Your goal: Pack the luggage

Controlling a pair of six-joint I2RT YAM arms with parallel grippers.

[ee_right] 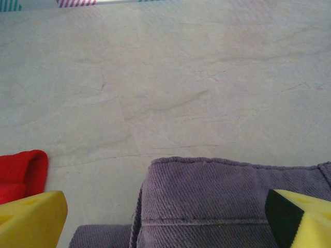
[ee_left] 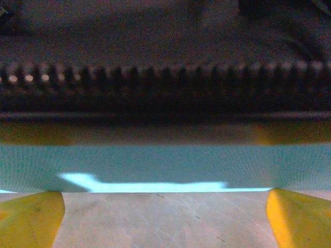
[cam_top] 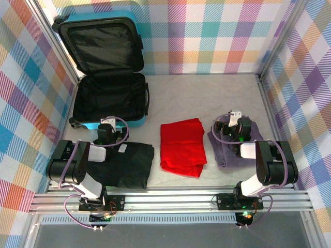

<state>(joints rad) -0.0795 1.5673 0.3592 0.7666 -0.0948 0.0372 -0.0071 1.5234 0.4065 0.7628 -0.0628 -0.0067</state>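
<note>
The luggage (cam_top: 106, 62) is a turquoise suitcase lying open at the back left, its black-lined lid leaning on the wall. My left gripper (cam_top: 107, 125) hovers low just in front of its near edge, above the folded black garment (cam_top: 126, 164). In the left wrist view the turquoise shell (ee_left: 165, 163) and black zipper edge (ee_left: 165, 77) are close ahead; the left gripper (ee_left: 165, 222) is open, bare table between its yellow fingertips (ee_left: 28, 219). My right gripper (ee_right: 168, 219) is open over the folded purple garment (ee_right: 222, 199), also seen as the purple garment (cam_top: 221, 149) at the right.
A folded red garment (cam_top: 181, 147) lies mid-table between the black and purple ones; its edge (ee_right: 20, 173) shows left of the right gripper. Plaid walls close in the table on three sides, and a metal rail (cam_top: 170, 199) runs along the near edge.
</note>
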